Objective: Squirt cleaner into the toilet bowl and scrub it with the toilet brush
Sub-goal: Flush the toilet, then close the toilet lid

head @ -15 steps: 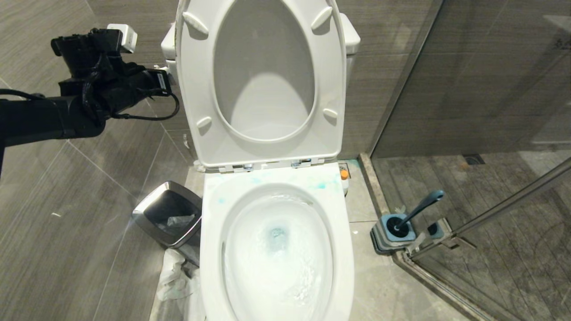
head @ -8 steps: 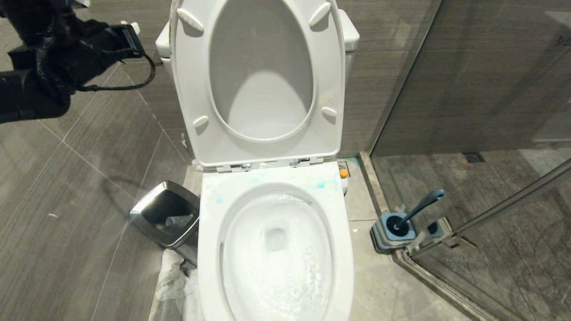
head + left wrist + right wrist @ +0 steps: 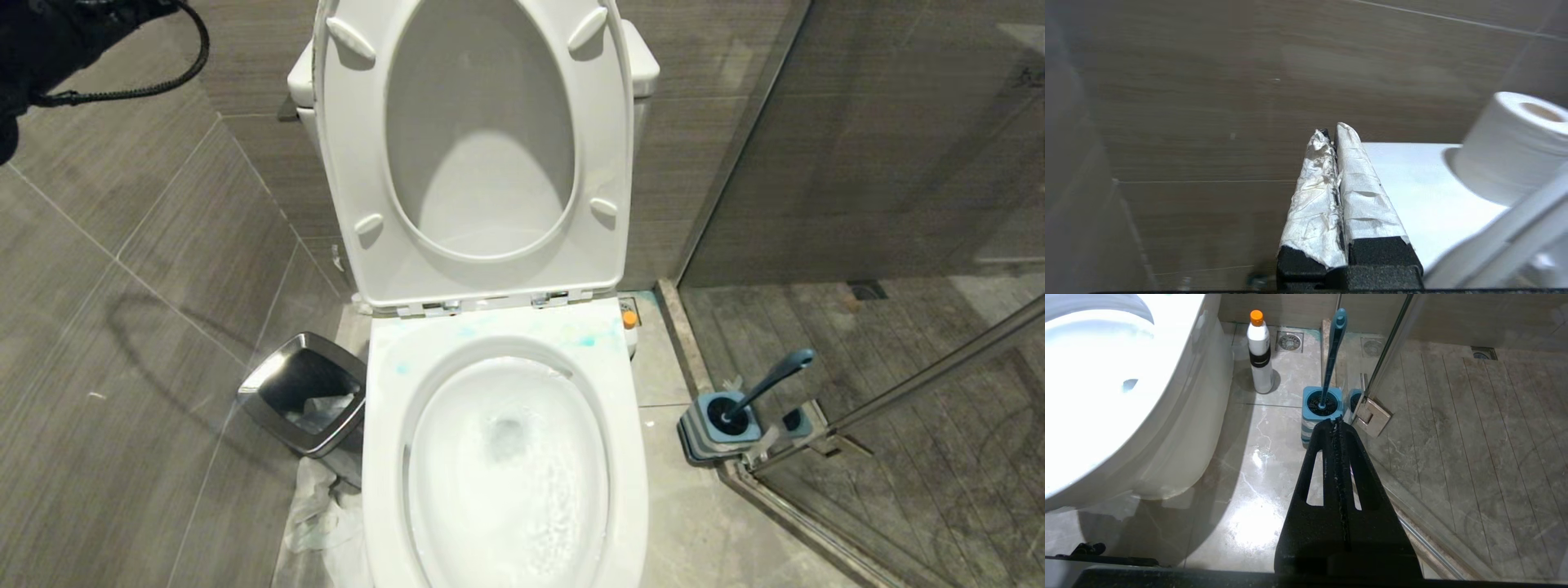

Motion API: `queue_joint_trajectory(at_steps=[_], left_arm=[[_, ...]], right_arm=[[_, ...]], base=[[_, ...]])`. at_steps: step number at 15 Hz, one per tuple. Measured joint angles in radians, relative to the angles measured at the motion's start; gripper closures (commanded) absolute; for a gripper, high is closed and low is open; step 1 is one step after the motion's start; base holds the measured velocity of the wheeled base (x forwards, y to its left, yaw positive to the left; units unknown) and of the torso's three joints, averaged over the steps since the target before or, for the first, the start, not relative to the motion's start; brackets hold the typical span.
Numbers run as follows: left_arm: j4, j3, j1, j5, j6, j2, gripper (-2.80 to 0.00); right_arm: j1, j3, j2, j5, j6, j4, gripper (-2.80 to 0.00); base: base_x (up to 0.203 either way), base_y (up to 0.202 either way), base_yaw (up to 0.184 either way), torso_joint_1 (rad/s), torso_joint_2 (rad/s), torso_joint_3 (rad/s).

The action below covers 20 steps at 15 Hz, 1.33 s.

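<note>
The toilet bowl (image 3: 384,457) stands in the middle with seat and lid raised, and foamy water swirls inside it. The cleaner (image 3: 1260,351) is upright on the floor behind the bowl's right side; its orange cap (image 3: 629,318) and part of its white body show in the head view. The toilet brush (image 3: 767,382) rests in its blue holder (image 3: 1321,406) by the glass door. My left gripper (image 3: 1333,132), its fingers wrapped in white paper, is shut and empty beside the cistern top (image 3: 1412,183). My right gripper (image 3: 1336,421) is shut and empty, high over the floor and in line with the brush holder.
A steel-rimmed black bin (image 3: 304,392) stands left of the bowl, with crumpled white plastic (image 3: 318,514) on the floor before it. The glass shower door (image 3: 898,163) and its hinge (image 3: 1372,416) close off the right. A paper roll (image 3: 1511,143) sits on the cistern.
My left arm has swung up and to the left, almost out of the head view. The blue tint at the bowl's drain has washed away.
</note>
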Motion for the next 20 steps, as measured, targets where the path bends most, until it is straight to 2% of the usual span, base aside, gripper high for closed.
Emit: queue_joint_trajectory(at_steps=[2, 4, 6, 7, 9, 12, 15, 20], left_arm=[[0.030, 0.001, -0.001, -0.083, -0.057, -0.009, 0.00], [0.030, 0.001, 0.003, -0.202, -0.104, -0.005, 0.00], [-0.037, 0.000, 0.004, -0.319, -0.116, 0.023, 0.00], [-0.084, 0.000, 0.002, -0.343, -0.114, 0.044, 0.00], [-0.140, 0.000, -0.011, -0.348, -0.084, 0.081, 0.00], [-0.146, 0.000, -0.038, -0.341, 0.007, 0.131, 0.00], [-0.162, 0.000, -0.065, -0.271, 0.027, 0.166, 0.00], [-0.181, 0.000, -0.093, -0.266, 0.046, 0.199, 0.00]], right_arm=[[0.000, 0.000, 0.000, 0.000, 0.000, 0.000, 0.00], [0.000, 0.000, 0.000, 0.000, 0.000, 0.000, 0.00], [0.000, 0.000, 0.000, 0.000, 0.000, 0.000, 0.00], [0.000, 0.000, 0.000, 0.000, 0.000, 0.000, 0.00], [0.000, 0.000, 0.000, 0.000, 0.000, 0.000, 0.00], [0.000, 0.000, 0.000, 0.000, 0.000, 0.000, 0.00], [0.000, 0.000, 0.000, 0.000, 0.000, 0.000, 0.00], [0.000, 0.000, 0.000, 0.000, 0.000, 0.000, 0.00]], base=[[0.000, 0.000, 0.000, 0.000, 0.00, 0.000], [0.000, 0.000, 0.000, 0.000, 0.00, 0.000], [0.000, 0.000, 0.000, 0.000, 0.00, 0.000], [0.000, 0.000, 0.000, 0.000, 0.00, 0.000], [0.000, 0.000, 0.000, 0.000, 0.00, 0.000], [0.000, 0.000, 0.000, 0.000, 0.00, 0.000], [0.000, 0.000, 0.000, 0.000, 0.00, 0.000], [0.000, 0.000, 0.000, 0.000, 0.00, 0.000]])
